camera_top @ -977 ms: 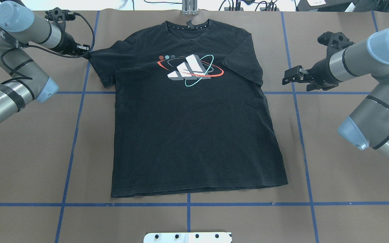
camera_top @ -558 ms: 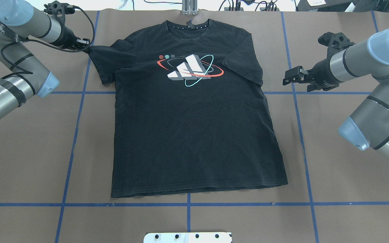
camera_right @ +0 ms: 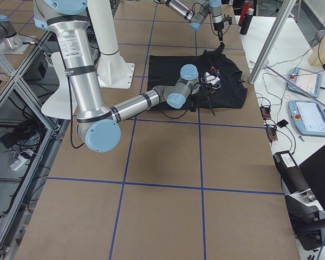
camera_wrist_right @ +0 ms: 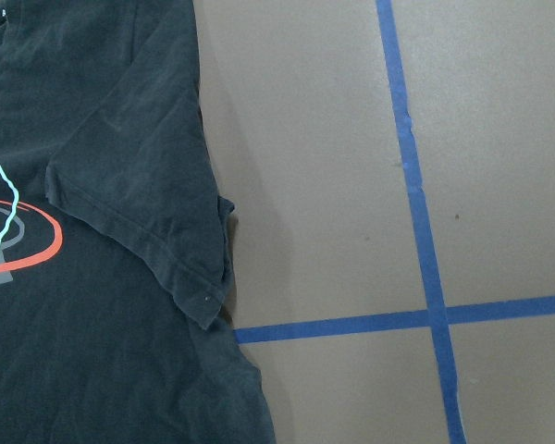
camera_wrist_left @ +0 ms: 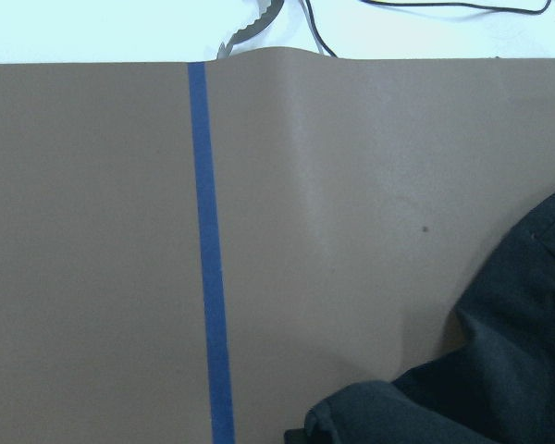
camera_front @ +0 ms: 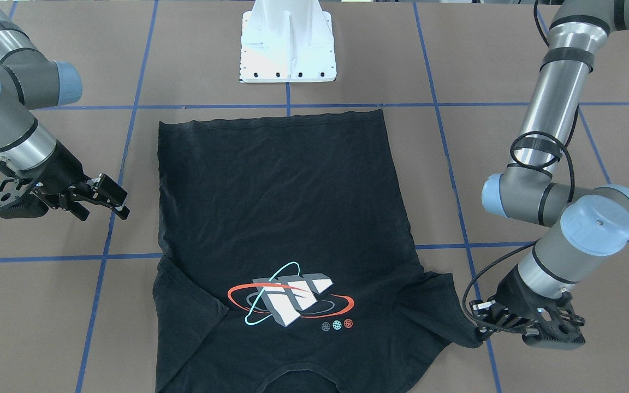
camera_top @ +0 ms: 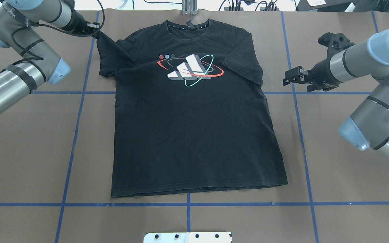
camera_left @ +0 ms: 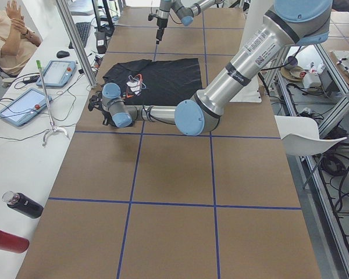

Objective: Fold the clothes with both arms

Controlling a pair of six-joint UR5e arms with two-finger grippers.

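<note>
The black T-shirt (camera_top: 194,135) lies flat, print up, collar at the far edge; it also shows in the front view (camera_front: 282,207). My left gripper (camera_top: 95,28) is shut on the tip of the shirt's left sleeve (camera_top: 108,50) and holds it drawn up towards the far edge, near the shoulder. In the front view the left gripper (camera_front: 481,327) pinches that sleeve tip. My right gripper (camera_top: 287,77) is open and empty, a short way off the other sleeve (camera_top: 245,64), not touching it. The right wrist view shows that sleeve (camera_wrist_right: 120,185) folded in over the shirt.
The white pedestal base (camera_front: 288,43) stands at the near edge, behind the shirt's hem. Blue tape lines (camera_top: 76,135) cross the brown table. Cables and a metal post (camera_top: 189,8) sit at the far edge. Tablets (camera_left: 23,104) and bottles (camera_left: 23,204) lie on the side bench.
My left gripper has moved towards the far edge and a little inward with the sleeve tip, dragging the sleeve up beside the shoulder. The right arm has barely moved.
</note>
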